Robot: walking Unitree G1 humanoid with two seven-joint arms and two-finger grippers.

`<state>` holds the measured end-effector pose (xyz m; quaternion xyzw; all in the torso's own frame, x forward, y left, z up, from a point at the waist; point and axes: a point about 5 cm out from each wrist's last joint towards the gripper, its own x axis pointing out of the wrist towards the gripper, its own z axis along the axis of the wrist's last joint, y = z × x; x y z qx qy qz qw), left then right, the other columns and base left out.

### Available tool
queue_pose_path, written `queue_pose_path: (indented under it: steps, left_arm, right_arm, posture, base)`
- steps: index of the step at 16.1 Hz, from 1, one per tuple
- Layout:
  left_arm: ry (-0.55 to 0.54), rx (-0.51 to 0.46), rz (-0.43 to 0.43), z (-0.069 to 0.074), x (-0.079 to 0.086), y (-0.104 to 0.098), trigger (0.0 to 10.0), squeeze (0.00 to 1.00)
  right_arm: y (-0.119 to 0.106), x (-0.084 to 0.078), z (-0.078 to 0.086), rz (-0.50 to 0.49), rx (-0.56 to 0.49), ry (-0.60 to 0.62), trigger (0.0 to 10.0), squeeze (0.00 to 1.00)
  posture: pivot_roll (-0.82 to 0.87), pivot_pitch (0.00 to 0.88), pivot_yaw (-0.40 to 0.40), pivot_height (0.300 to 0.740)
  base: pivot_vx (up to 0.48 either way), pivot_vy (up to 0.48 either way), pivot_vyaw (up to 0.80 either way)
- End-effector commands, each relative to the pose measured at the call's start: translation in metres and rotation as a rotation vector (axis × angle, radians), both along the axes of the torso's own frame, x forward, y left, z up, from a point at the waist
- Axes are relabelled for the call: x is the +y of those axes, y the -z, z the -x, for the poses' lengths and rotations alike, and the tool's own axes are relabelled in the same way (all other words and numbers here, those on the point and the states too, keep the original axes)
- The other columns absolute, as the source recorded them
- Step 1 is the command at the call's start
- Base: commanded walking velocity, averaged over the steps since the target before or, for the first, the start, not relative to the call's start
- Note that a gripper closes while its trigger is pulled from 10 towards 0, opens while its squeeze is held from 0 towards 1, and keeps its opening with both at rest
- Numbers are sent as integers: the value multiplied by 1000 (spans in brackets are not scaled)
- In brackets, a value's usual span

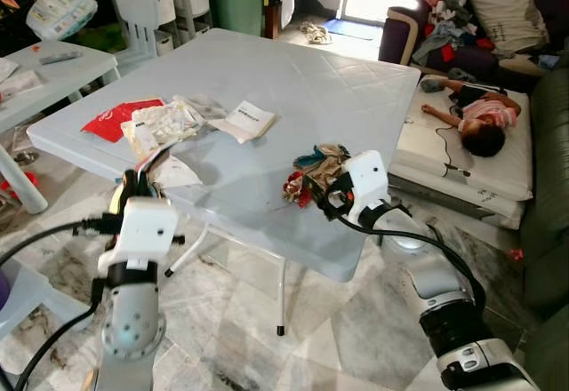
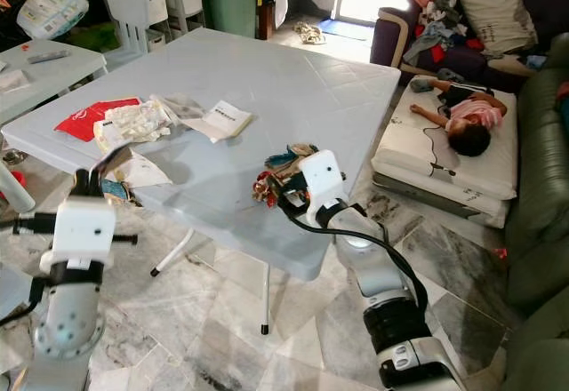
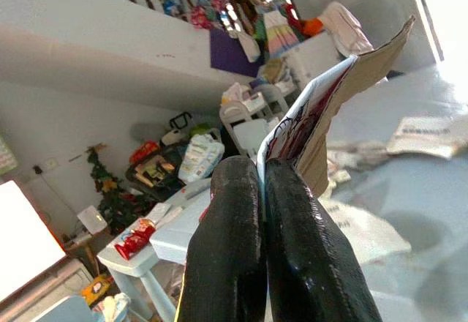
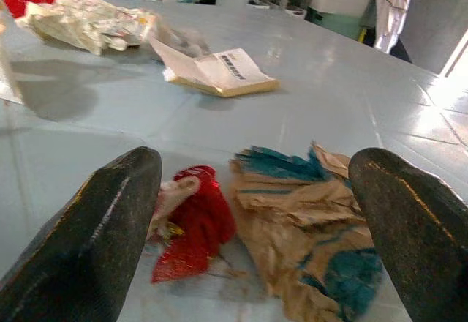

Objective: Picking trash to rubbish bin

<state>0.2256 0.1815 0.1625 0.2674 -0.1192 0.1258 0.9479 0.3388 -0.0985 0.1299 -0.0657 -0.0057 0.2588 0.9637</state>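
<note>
At the left edge of the grey surface (image 1: 293, 89), a torn piece of cardboard (image 3: 333, 95) is clamped between the closed fingers (image 3: 234, 249) of the left gripper (image 1: 147, 171). Farther along, a red wrapper (image 1: 114, 117), crumpled plastic (image 1: 164, 123) and a paper booklet (image 1: 246, 121) are seen lying close together. Near the front right edge, a crumpled brown, teal and red wrapper pile (image 4: 285, 219) is bracketed by the right gripper (image 4: 256, 249), whose fingers are held wide apart.

Grey table (image 1: 338, 98); wrappers (image 1: 313, 174), booklet (image 1: 246, 120)
</note>
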Motion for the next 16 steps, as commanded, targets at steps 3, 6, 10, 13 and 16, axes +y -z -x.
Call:
queue_pose_path:
  steps: [3, 6, 10, 13, 16]
  left_arm:
    - [5, 3, 0, 3, 0, -2, 0, 0]
    - [20, -17, 19, -3, -6, -7, 2000, 0]
    - [26, -10, 41, -7, -9, -5, 4118, 0]
    - [24, -7, 44, -13, -11, -6, 10000, 0]
    - [12, -4, 51, -14, -9, -5, 10000, 0]
  right_arm:
    - [6, -8, 4, -21, 6, 4, 10000, 0]
    - [6, -13, 10, -26, -8, 10, 10000, 0]
    - [5, -19, 14, -47, -5, 24, 10000, 0]
    - [7, -19, 18, -39, -1, 28, 10000, 0]
    - [7, -16, 20, -54, 11, 12, 10000, 0]
  posture:
    - [196, 0, -53, 740]
    - [181, 0, -47, 740]
    - [166, 0, -45, 740]
    - [161, 0, -44, 740]
    - [150, 0, -40, 740]
  base:
    - [0, 0, 0]
    - [0, 0, 0]
    - [0, 0, 0]
    - [0, 0, 0]
    - [0, 0, 0]
